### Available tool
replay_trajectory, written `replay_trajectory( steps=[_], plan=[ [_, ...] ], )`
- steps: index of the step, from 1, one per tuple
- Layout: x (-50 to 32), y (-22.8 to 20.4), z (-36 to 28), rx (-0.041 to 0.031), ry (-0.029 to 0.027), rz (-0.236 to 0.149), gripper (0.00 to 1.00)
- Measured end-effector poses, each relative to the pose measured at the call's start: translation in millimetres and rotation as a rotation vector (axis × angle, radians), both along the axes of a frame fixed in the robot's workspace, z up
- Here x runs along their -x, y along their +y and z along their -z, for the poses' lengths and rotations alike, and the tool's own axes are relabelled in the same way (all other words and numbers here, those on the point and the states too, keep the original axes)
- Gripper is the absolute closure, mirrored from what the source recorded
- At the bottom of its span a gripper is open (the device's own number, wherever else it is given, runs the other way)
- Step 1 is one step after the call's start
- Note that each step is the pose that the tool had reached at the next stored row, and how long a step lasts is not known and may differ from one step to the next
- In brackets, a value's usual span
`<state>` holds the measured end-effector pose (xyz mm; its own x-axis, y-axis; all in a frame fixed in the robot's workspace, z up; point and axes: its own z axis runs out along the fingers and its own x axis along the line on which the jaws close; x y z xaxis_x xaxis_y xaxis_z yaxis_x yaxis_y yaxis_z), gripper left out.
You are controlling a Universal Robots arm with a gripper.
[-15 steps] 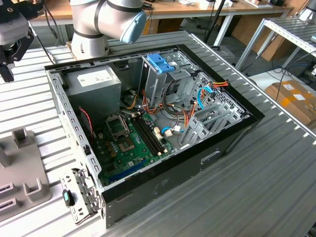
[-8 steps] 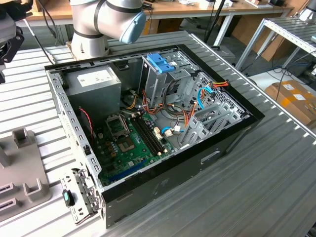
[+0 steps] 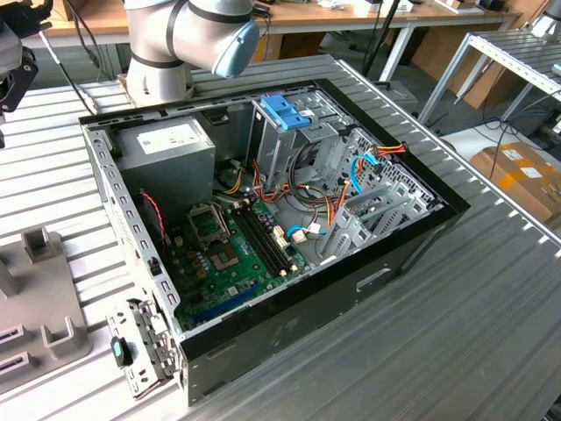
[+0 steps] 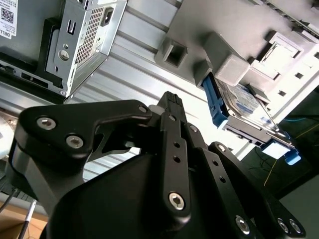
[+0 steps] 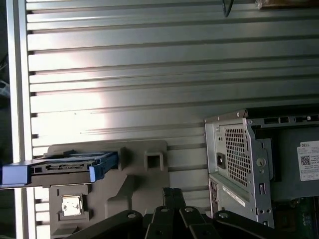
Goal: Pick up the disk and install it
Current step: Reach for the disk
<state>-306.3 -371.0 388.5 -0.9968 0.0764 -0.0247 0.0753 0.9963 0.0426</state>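
Disk [image 5: 60, 169] found stood on edge in a slot of a grey moulded holder [image 5: 107, 199], on the ribbed aluminium counter [image 5: 149, 59], well apart from the open PC case [image 3: 412, 246]. In the second wrist view, label face of disk [image 4: 241, 97] shows between grey blocks, w/ light-blue plastic carrier [image 4: 213, 104] along its side. Gripper [image 5: 172, 193] is near holder, not touching disk; tips appear pressed together, nothing between them. Seen the same in the second wrist view [image 4: 172, 97]. Handling, est.: rigid metal body, dense for its size, shock-sensitive; smooth faces likely slippery. Recommend hold across the long carrier rails, plastic giving better purchase; keep off connector end and label face. Holder is matte, blocky; counter grooved, reflective; case is black sheet metal w/ perforated rear panel.
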Motion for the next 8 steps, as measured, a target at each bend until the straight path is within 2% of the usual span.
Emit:
replay_trajectory(
  steps=[8],
  plan=[
    [14.7, 0.0, 0.3, 0.0, 0.0, 0.0, 0.89]
  ],
)
